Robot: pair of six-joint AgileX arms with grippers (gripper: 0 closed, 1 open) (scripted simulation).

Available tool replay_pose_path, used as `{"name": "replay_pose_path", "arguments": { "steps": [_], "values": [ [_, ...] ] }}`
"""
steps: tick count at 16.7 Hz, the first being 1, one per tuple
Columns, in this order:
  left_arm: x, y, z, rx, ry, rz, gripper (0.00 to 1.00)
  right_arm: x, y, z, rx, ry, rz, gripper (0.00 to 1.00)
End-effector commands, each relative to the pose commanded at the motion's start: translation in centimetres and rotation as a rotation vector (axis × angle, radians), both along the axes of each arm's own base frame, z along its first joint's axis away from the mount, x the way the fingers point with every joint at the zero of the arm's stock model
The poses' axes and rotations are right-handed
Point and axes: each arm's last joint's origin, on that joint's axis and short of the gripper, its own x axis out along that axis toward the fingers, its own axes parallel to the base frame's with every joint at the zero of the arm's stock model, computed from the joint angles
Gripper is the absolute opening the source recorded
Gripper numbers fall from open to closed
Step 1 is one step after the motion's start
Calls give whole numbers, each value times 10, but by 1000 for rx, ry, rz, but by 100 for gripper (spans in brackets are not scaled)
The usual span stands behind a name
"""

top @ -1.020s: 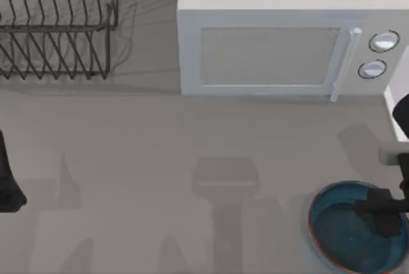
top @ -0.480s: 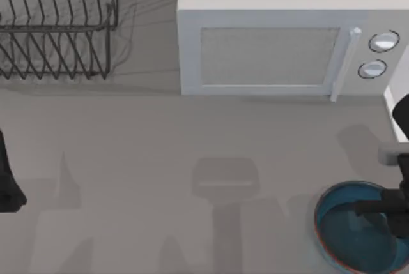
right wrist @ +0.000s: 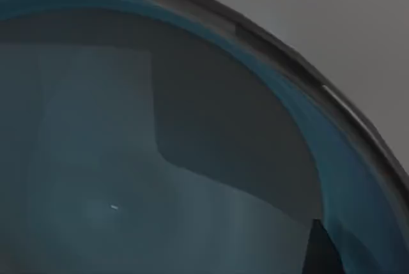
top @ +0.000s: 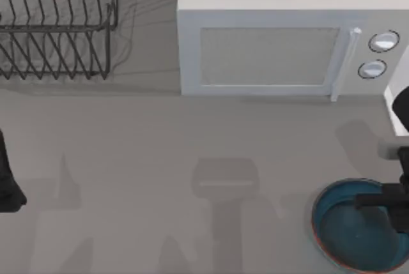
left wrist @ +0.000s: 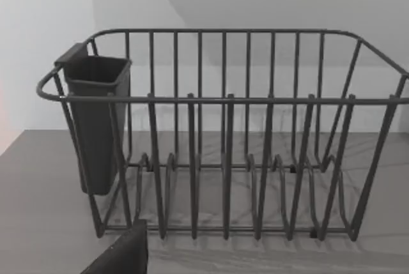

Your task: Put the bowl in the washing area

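— How is the bowl (top: 348,232) seen, and where is it placed?

— It is seen as a round, shallow, glossy blue bowl with a thin reddish-brown outer rim. It is placed at the near right corner of the table (top: 160,159), in front of the microwave (top: 281,38) and well apart from it. In the right wrist view the blue inside and the curved rim of the bowl (right wrist: 192,159) are shown very close.

— And the right gripper (top: 383,198)?

— It is held over the bowl's right part. Whether its jaws are open, closed or gripping the rim cannot be told.

— What is noted of the surface and the room?

— A plain grey table is seen, backed by a pale wall. A dark wire dish rack (top: 57,25) is set at the far left, with a dark cup (left wrist: 96,121) hung inside one end. The left arm (top: 7,178) is parked at the table's left edge.
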Motion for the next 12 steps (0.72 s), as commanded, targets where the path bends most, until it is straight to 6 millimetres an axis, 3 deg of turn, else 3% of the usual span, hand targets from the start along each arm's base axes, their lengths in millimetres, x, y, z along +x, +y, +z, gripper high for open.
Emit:
{"name": "replay_pose_path", "arguments": {
  "steps": [5, 9, 12],
  "values": [
    [0, 0, 0, 0, 0, 0, 100, 9, 3, 58, -6, 20, -5, 0],
    [0, 0, 0, 0, 0, 0, 100, 2, 1, 115, -9, 30, -2, 0],
    [0, 0, 0, 0, 0, 0, 100, -4, -1, 139, -2, 6, 0, 0]
  ]
}}
